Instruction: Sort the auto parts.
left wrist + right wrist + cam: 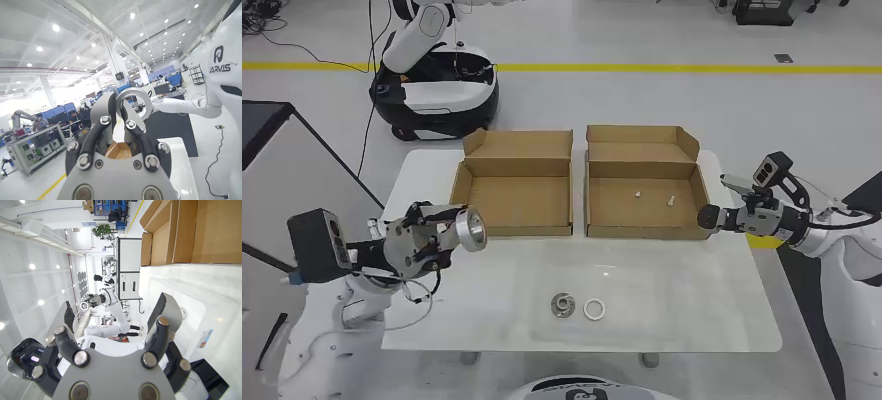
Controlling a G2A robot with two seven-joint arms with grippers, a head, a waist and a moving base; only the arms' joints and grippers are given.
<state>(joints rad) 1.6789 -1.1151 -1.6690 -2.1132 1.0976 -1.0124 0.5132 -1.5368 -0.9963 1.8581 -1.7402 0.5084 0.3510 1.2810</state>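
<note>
Jaws of left gripper pinch metal ring at frame left; right gripper jaws spread.

Bright, even overhead light from rows of ceiling lamps. White surface glossy, faint lamp reflections; shadows soft, short. Wrist views bend straight lines at their edges.

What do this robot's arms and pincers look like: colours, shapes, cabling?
The left arm and right arm have smooth white shells. The left pincer and right pincer each have a grey metal base plate with round bolts, black curved links and silver fingers with black ribbed pads. A black camera box sits on each wrist. Thin cables loop beside the left arm.
</note>
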